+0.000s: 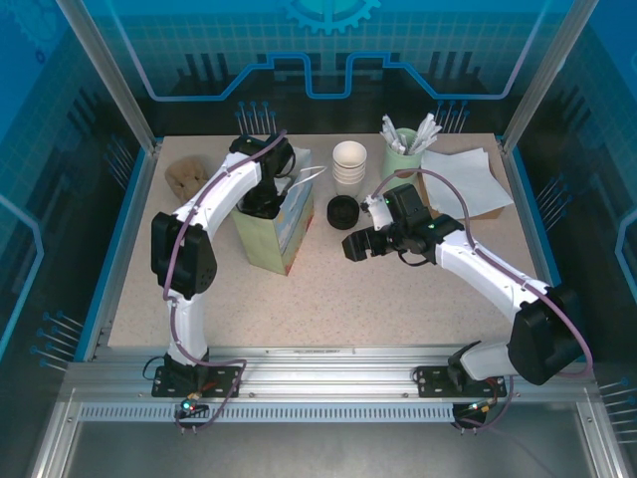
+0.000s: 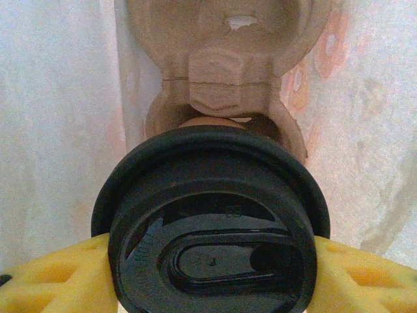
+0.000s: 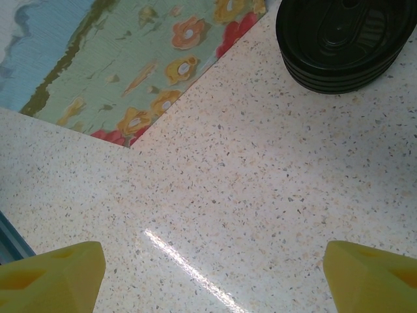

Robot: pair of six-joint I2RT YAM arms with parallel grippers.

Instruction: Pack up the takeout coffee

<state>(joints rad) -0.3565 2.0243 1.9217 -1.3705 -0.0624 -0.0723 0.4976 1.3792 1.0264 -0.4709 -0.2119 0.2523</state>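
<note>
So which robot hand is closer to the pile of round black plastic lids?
Right. The right gripper hovers open beside the stack of round black plastic lids; the left gripper is farther left, inside the tall flowered bag, clamping the black-lidded paper coffee cup.

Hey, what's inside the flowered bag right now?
The left gripper holds the takeout coffee inside the flowered bag, over a moulded pulp cup carrier. The black lid hides most of the cup and part of the carrier; the bag's floor is covered.
</note>
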